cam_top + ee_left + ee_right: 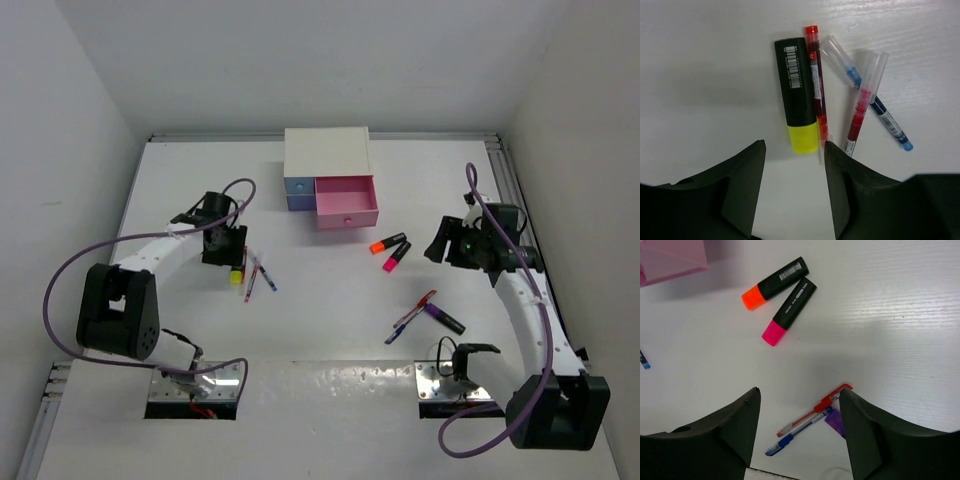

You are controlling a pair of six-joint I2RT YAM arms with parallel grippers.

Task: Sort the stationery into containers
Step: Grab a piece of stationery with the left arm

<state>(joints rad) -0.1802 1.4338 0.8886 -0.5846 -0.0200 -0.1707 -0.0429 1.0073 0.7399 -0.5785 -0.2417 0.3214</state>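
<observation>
White cabinet (326, 150) sits far ahead of both claws. Pink drawer (346, 205) pulled out, looks empty. Light-blue drawer (298, 185) and darker blue drawer (298, 203) shut, contents hidden.

Left claw (793, 155) wide, holding nothing. Yellow highlighter (796, 95) dead ahead of its gap, long axis running straight away from claw, yellow end nearest, just off fingertips. Left arm nearer by far.

Right claw (799, 395) wide too, empty. Orange highlighter (775, 282) and pink highlighter (790, 310) ahead, well apart from it.

Red pen (816, 82) touches yellow highlighter on right-finger side, parallel. Likely to get pinched along with it.
</observation>
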